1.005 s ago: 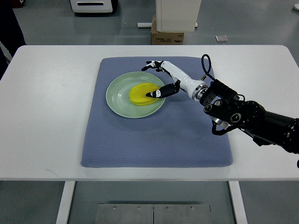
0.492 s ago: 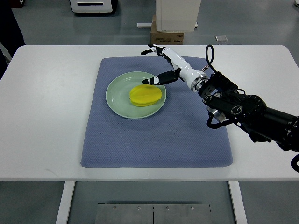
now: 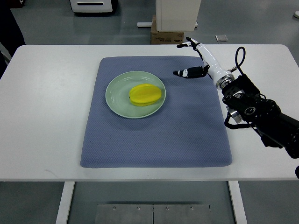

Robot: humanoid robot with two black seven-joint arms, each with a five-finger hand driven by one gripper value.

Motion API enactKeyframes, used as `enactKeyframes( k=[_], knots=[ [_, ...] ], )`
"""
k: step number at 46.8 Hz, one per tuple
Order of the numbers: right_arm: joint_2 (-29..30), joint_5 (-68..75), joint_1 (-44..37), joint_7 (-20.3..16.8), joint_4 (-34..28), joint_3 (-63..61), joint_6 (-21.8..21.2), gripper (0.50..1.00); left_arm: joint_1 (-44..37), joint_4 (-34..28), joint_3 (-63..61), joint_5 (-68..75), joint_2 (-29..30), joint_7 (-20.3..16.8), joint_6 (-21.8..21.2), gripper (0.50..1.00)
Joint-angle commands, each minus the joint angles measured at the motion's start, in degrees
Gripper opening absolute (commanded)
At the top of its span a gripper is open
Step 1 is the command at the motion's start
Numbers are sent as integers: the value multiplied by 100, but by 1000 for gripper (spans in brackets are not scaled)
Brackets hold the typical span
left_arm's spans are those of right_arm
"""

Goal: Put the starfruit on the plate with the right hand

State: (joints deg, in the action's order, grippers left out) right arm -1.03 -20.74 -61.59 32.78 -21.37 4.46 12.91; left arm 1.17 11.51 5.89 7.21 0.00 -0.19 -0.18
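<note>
A yellow starfruit lies on the pale green plate, right of its centre. The plate sits on a blue-grey mat. My right hand is open and empty, fingers spread, over the mat's upper right corner, well to the right of the plate and apart from the fruit. Its black forearm comes in from the right edge. The left arm is not in view.
The mat lies on a white table. Beyond the table's far edge stand a cardboard box and a white machine base on the grey floor.
My right hand let go of the starfruit on the plate, opened, and drew back up and to the right, off the plate. The fruit stays where it was.
</note>
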Motion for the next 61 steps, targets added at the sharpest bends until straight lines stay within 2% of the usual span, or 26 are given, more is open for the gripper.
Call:
enactKeyframes(
  k=[1, 7, 18, 27, 35, 38, 43, 61],
  knots=[
    [-72, 0, 33, 9, 63, -15, 80, 1000, -3, 1, 0, 0, 0, 1, 1, 1000],
    [-327, 9, 112, 9, 63, -85, 81, 1000, -3, 1, 0, 0, 0, 1, 1, 1000],
    [-336, 360, 358, -17, 37, -841, -112, 1000, -3, 1, 0, 0, 0, 1, 1, 1000],
    [-345, 1124, 464, -184, 37, -1412, -806, 1000, -3, 1, 0, 0, 0, 1, 10, 1000],
    [-477, 2108, 595, -667, 54, -2124, -1764, 1000, -3, 1, 0, 0, 0, 1, 1, 1000],
    [-512, 2328, 674, -834, 63, -2379, -1958, 1000, -3, 1, 0, 0, 0, 1, 1, 1000],
    [-512, 2364, 762, -958, 72, -2643, -2020, 1000, 6, 1, 0, 0, 0, 1, 1, 1000],
    [-503, 2382, 1035, -958, 72, -2792, -2020, 1000, -3, 1, 0, 0, 0, 1, 1, 1000]
  ],
)
